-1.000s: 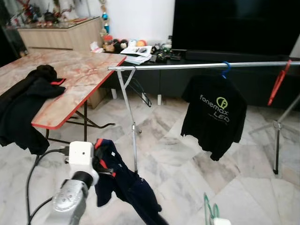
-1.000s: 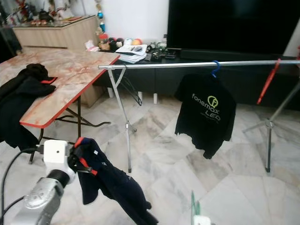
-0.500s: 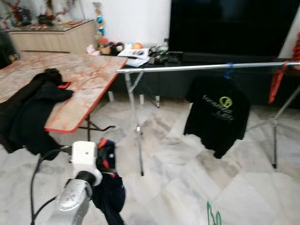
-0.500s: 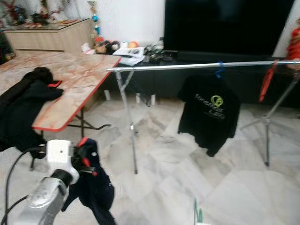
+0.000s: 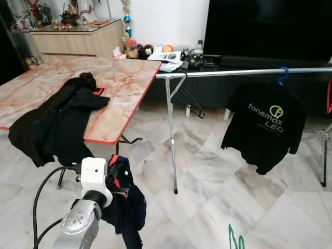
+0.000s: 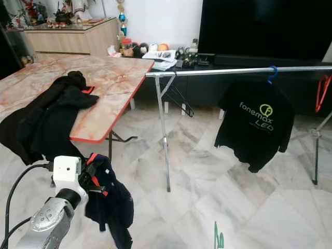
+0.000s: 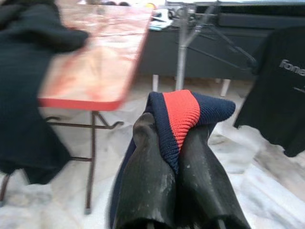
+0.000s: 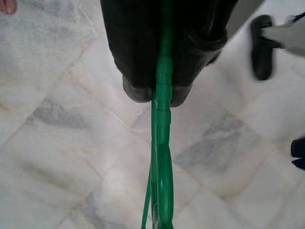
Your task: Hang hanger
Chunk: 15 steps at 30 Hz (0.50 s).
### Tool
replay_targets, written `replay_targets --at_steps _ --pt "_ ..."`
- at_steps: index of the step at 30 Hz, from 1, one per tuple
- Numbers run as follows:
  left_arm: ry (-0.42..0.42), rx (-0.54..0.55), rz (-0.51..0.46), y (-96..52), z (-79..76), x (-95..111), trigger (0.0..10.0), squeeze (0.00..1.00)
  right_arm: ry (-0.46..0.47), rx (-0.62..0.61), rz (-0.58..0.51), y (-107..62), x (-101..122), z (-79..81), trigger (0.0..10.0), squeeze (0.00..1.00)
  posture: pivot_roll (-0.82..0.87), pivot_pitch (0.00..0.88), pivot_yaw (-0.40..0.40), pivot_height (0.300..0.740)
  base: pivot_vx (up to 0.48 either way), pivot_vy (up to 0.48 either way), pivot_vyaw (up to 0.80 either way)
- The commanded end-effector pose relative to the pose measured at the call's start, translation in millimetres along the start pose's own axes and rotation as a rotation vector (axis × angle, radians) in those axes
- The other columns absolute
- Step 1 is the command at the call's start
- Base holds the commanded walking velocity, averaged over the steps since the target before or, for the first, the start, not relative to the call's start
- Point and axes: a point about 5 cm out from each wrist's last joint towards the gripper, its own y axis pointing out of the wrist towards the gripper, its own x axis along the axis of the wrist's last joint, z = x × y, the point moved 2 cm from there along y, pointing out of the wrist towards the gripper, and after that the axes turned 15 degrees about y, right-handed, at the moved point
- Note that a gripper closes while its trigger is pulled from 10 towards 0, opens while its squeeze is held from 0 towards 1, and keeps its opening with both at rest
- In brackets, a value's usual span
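Note:
My left gripper (image 7: 178,138) is shut on a navy garment with a red collar (image 5: 123,199), which hangs from it low at the left, above the floor. My right gripper (image 8: 158,93) is shut on a green plastic hanger (image 8: 159,157), whose top pokes up at the bottom edge of the head views (image 5: 234,239). A silver clothes rail (image 5: 244,72) on metal legs crosses the room ahead. On it hangs a black printed T-shirt (image 5: 264,124) on a blue hanger (image 5: 282,75), and an empty black hanger (image 5: 189,98) dangles near its left end.
A marble-patterned folding table with a red edge (image 5: 111,88) stands at the left with dark clothes (image 5: 59,122) draped over it. Behind the rail are a low black TV unit (image 5: 218,65) and a large dark screen. A red hanger (image 6: 322,91) hangs at the rail's far right.
The camera has swung left, so the table, rail and T-shirt sit further right in view. The navy garment now hangs straighter and shorter from my left gripper.

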Motion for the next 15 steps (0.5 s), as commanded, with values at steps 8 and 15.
replay_targets --at_steps 8,15 --pt "0.018 0.021 -0.021 -0.8 7.9 6 10.0 0.00 -0.011 0.045 -0.030 1.2 8 26.6 10.0 0.00 0.07 0.000 0.027 0.740 0.000 0.408 0.00" --pt "0.019 0.023 -0.024 -0.2 8.4 6 10.0 0.00 -0.027 0.054 -0.051 1.7 14 33.2 10.0 0.00 0.07 0.000 0.026 0.740 0.000 0.409 0.00"
